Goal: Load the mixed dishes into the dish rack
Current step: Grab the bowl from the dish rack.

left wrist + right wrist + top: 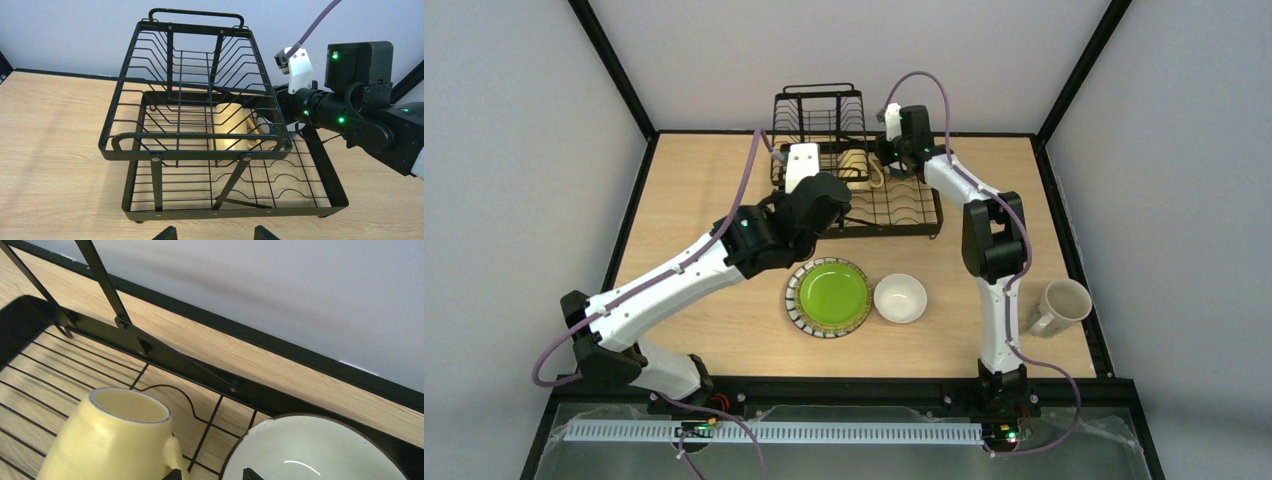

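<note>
The yellow mug (110,440) sits on the lower tray of the dish rack (215,214), under the raised tier. Its handle is just beside the right gripper (211,475), whose jaws are apart and hold nothing (a dark-rimmed bowl (310,450) sits alongside). The left gripper (216,234), spread wide and empty, faces the rack's near side.

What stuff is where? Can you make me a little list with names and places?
dish rack: far middle of the table
in the rack: yellow mug, dark-rimmed bowl
not yet in the rack: green plate, white bowl, cream mug
left gripper: open, facing the rack
right gripper: open, over mug and bowl
</note>
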Controlling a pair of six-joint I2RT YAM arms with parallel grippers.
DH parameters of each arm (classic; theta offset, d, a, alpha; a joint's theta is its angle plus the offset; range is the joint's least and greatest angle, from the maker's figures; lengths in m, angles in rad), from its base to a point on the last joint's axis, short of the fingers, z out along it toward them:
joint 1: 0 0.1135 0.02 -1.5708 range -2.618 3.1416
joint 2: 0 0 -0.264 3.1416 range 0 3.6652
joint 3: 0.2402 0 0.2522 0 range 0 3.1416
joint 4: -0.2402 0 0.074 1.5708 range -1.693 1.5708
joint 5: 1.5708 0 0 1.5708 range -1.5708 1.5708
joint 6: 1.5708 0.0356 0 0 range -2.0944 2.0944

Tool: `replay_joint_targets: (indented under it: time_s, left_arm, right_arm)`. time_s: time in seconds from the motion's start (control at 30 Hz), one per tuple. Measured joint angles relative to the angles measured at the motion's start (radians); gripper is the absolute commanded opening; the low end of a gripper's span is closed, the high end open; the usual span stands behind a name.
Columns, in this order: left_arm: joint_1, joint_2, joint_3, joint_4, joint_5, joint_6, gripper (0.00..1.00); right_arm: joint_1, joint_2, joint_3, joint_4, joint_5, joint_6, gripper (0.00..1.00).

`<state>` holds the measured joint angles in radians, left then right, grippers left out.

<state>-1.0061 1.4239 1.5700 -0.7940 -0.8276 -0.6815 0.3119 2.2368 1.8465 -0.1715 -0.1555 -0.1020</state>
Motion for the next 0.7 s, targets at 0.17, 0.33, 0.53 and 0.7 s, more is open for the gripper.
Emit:
replay_joint_targets:
  time_s: [0.17, 0.33, 0.53, 0.7]
  left_arm:
    - [0.003, 0.000, 0.000, 0.000, 0.014, -0.003, 0.90]
    - [0.007, 0.000, 0.000, 0.001, 0.021, -0.003, 0.90]
    - [0.013, 0.000, 0.000, 0.003, 0.031, -0.004, 0.91]
    - [0.013, -0.007, -0.011, 0.027, 0.036, -0.004, 0.91]
  right_arm:
    - [0.000, 0.000, -0.011, 0.002, 0.023, -0.037, 0.70]
    - [0.000, 0.000, -0.048, 0.016, 0.036, -0.083, 0.70]
    - [0.000, 0.000, -0.062, 0.039, 0.043, -0.125, 0.70]
    - [0.000, 0.000, -0.070, 0.049, 0.054, -0.141, 0.70]
